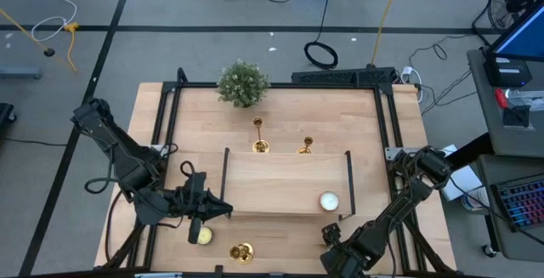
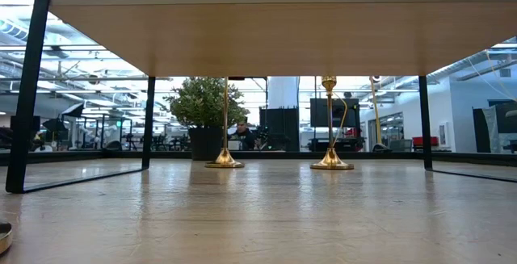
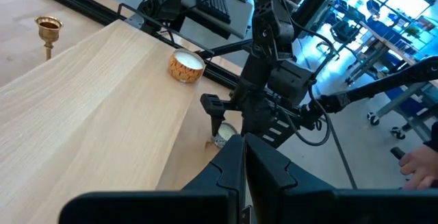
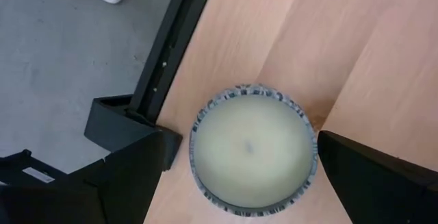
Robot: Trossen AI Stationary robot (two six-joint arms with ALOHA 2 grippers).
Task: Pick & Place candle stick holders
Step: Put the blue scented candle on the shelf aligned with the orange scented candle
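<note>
The candle stick holders are judged light, rigid, slippery, best gripped at the stem; left end effector closed empty, right end effector spread around a candle

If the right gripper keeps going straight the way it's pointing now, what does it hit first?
Most likely the pale candle. The open right gripper points down at it, with a finger on either side. How far above the candle the gripper sits is hard to judge.
</note>
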